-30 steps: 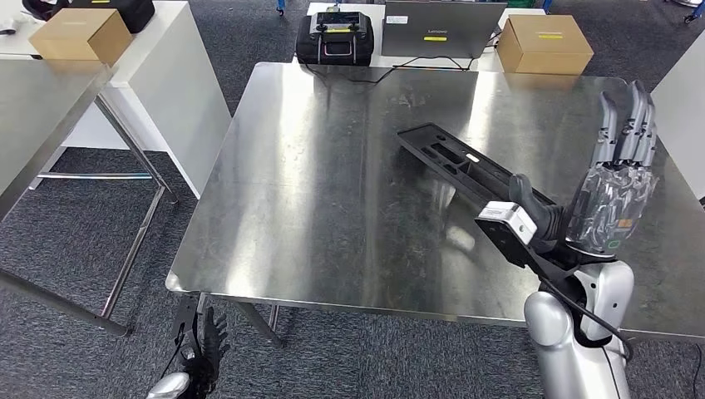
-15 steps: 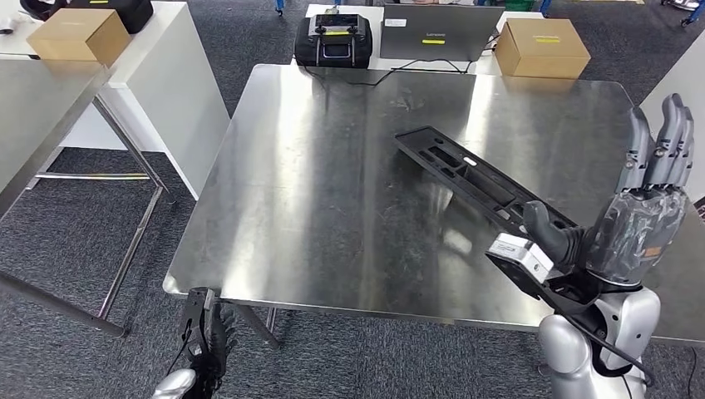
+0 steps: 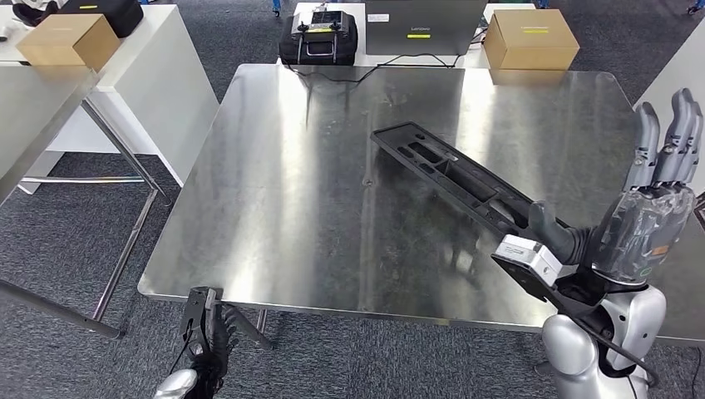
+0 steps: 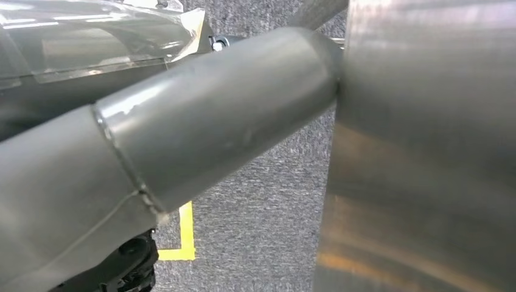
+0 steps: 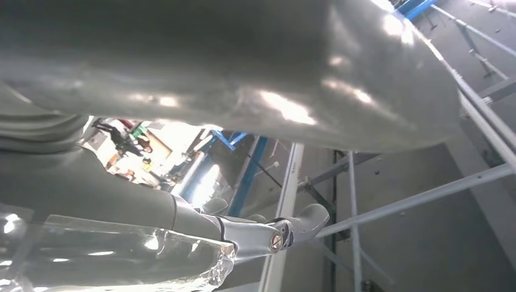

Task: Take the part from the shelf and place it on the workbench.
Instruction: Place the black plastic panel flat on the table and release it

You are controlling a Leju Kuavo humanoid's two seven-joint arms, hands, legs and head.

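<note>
Bright overhead light throws broad pale glare streaks down the steel workbench, sharp in the head view, while both wrist views are soft and out of focus, with blown highlights on nearby grey surfaces.

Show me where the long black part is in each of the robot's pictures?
Head view: the long black part lies slanting across the steel workbench, its near end by the right hand.
Left wrist view: I cannot make it out.
Right wrist view: I cannot make it out.
Shared landmark: the workbench's shiny steel.
</note>
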